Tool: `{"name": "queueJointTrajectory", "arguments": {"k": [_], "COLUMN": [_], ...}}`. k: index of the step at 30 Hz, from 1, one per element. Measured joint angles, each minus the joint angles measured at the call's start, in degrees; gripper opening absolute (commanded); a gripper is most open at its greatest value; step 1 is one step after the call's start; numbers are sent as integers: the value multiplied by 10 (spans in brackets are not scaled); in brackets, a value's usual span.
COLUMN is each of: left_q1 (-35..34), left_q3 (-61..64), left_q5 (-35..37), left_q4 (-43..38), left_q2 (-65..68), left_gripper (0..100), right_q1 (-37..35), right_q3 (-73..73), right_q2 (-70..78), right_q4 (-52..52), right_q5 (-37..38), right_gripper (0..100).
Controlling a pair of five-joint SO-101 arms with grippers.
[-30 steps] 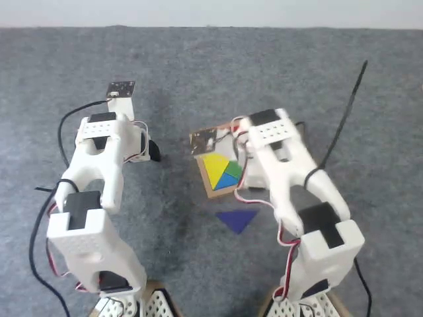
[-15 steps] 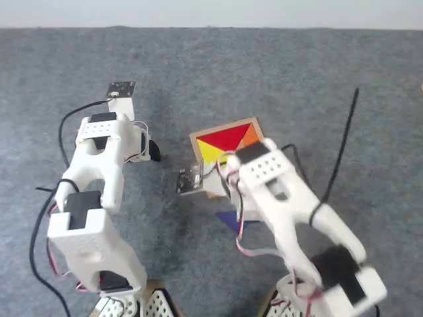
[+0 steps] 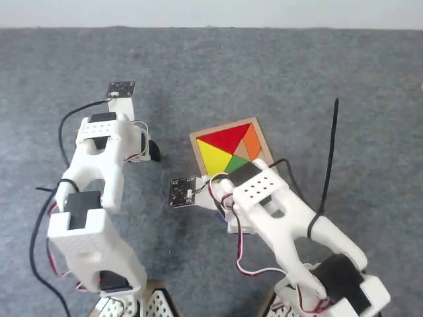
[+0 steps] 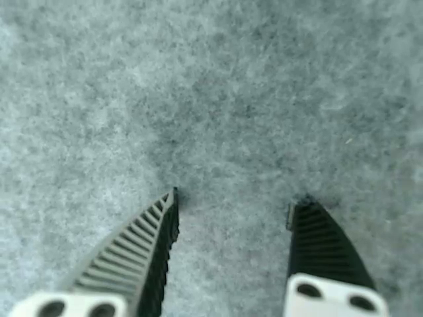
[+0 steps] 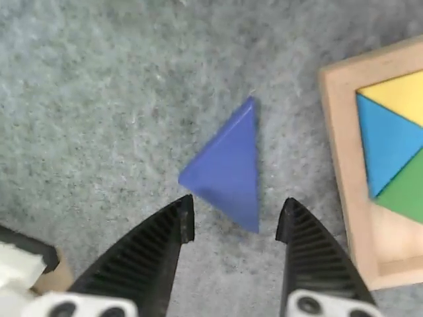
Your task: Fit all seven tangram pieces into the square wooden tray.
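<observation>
Left hand (image 4: 238,198) hangs spread wide over bare counter (image 4: 211,79), well apart from the work. Right hand (image 5: 238,203), fingers parted, straddles the blue triangle (image 5: 228,168) lying loose just beside the wooden tray (image 5: 337,132), apparently lined up to grasp it for the tray's bare spot.

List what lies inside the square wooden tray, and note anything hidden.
Inside the tray, the high view shows red, orange, yellow and green pieces; the right wrist view adds a light blue piece. The right arm covers the tray's near part from above.
</observation>
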Motion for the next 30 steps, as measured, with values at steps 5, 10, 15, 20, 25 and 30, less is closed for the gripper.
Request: {"name": "queueJointTrajectory", "arguments": {"k": [5,10,15,20,25,30], "left_q1": [0,0,0,0,0,0], "left_q3": [0,0,0,0,0,0], "left_q5": [0,0,0,0,0,0], "left_q4": [0,0,0,0,0,0], "left_q2": [0,0,0,0,0,0], "left_gripper": [257,257,257,257,257,257], "right_q1": [-15,-26,-27,-27,-27,-25], "right_q3": [-33,-1,1,0,-1,-10], "right_q2": [-3,35,87,113,115,120], "right_q4": [49,4,-40,-63,-63,-69], "right_q5": [0,-4,-4,-5,-5,-5], "right_gripper": [237,243,243,241,197,23]}}
